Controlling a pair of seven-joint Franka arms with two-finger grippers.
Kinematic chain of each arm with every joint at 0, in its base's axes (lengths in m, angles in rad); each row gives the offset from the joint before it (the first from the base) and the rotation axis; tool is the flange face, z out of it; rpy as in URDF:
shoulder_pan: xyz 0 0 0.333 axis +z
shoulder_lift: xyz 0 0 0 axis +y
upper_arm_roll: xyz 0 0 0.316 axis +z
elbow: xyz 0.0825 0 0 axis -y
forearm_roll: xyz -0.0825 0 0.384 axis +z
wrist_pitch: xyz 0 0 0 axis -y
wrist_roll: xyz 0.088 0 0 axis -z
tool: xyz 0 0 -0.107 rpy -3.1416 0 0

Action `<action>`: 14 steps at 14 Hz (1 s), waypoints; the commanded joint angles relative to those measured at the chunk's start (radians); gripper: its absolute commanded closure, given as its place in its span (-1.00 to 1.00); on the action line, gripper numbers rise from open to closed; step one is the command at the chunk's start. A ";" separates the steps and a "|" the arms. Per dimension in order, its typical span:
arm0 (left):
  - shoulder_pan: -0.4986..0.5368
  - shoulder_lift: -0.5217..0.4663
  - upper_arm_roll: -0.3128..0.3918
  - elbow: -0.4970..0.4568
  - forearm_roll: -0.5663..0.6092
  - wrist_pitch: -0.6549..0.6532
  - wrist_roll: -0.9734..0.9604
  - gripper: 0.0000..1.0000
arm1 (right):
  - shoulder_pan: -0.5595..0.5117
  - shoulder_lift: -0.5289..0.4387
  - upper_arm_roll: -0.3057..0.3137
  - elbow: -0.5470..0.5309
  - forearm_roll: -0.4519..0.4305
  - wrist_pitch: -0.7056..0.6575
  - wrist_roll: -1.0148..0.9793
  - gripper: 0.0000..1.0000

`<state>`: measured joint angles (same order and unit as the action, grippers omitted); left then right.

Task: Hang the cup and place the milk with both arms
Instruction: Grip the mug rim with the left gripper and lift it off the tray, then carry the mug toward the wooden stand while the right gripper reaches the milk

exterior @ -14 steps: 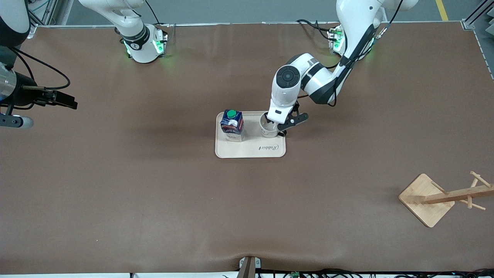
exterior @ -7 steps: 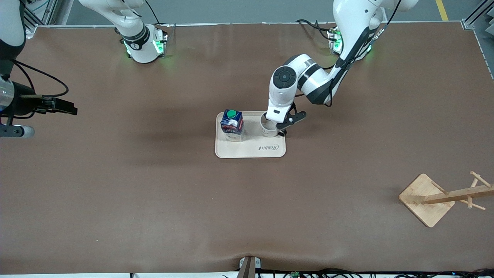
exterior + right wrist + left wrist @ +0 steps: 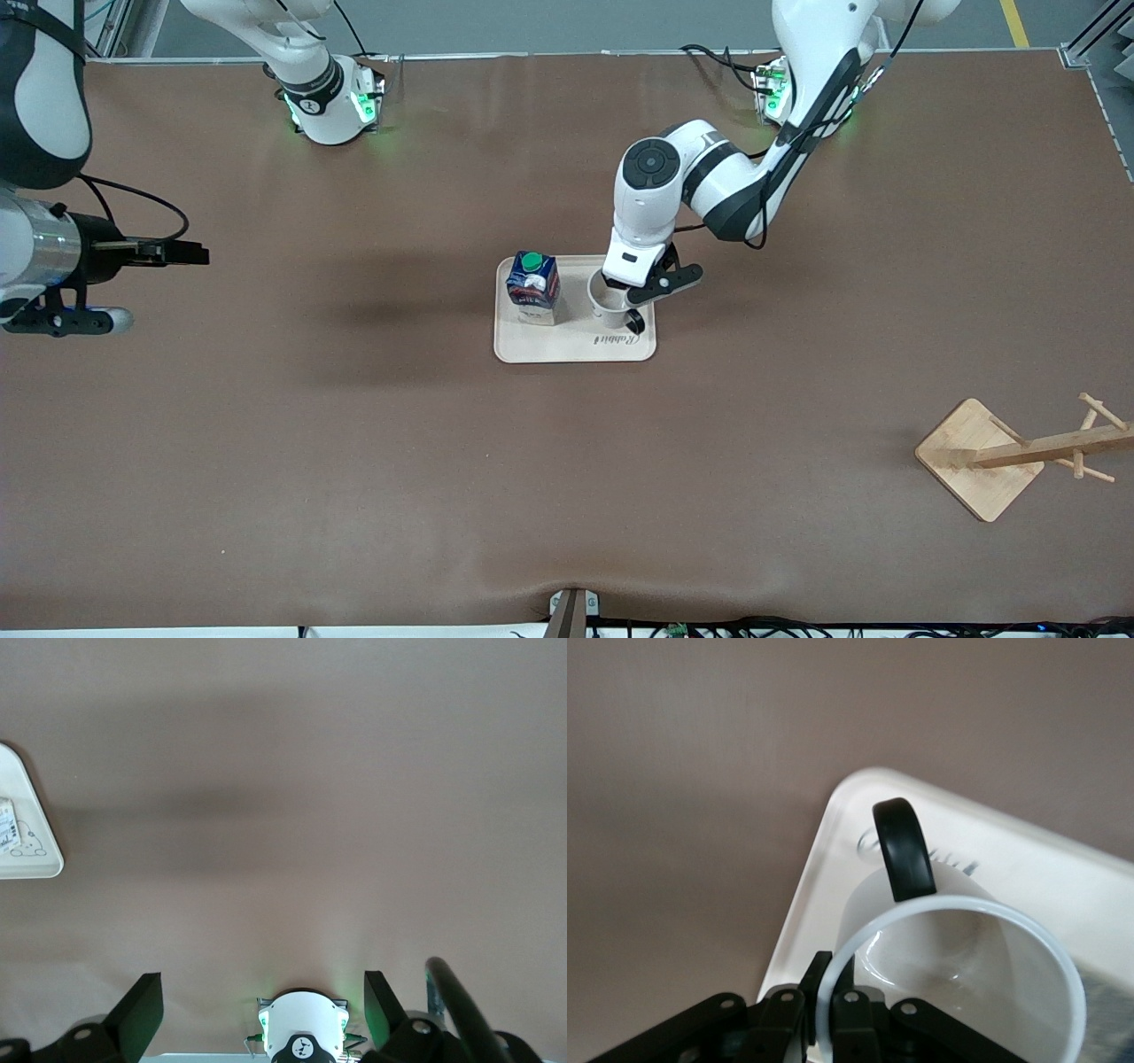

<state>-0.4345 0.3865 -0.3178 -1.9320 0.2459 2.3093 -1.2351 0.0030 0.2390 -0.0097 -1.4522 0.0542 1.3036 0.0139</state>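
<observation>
Cup: the white cup [image 3: 607, 304] is sitting over the tray [image 3: 549, 347], toward the left arm's end of it, mouth open upward and leaning slightly, so its long axis is standing a little off vertical. Whether its base is touching the tray cannot be told.
Handle: the black loop handle [image 3: 904, 849] is pointing toward the tray's corner nearer the front camera.
Left gripper: the left gripper [image 3: 826, 1010] is pinching the cup's rim, one finger inside the mouth and one outside the wall, about a quarter turn round from the handle.
Milk: the dark blue milk carton [image 3: 532, 289] is standing upright on the same tray, green cap up, just beside the cup toward the right arm's end.
Right gripper: the right gripper [image 3: 263, 1001] is waiting in the air over bare table at the right arm's end, well apart from the tray, its fingers spread wide with nothing between them.
Rack: a wooden peg rack [image 3: 1010, 455] is standing near the front camera at the left arm's end of the table [image 3: 354, 461].
</observation>
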 commanded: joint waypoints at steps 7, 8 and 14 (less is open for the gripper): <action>0.219 -0.219 -0.003 0.093 -0.051 -0.353 0.497 1.00 | 0.049 0.144 0.007 0.030 0.062 0.095 0.006 -1.00; 0.249 -0.245 -0.003 0.091 -0.053 -0.385 0.569 1.00 | 0.063 0.148 0.008 0.029 0.075 0.098 0.008 -1.00; 0.463 -0.296 -0.003 0.094 -0.053 -0.450 0.926 1.00 | 0.156 0.195 0.008 0.035 0.141 0.239 0.139 -1.00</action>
<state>-0.0340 0.1111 -0.3122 -1.8283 0.2096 1.8738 -0.4084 0.1290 0.4043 0.0021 -1.4437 0.1629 1.5082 0.0749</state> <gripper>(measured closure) 0.938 0.000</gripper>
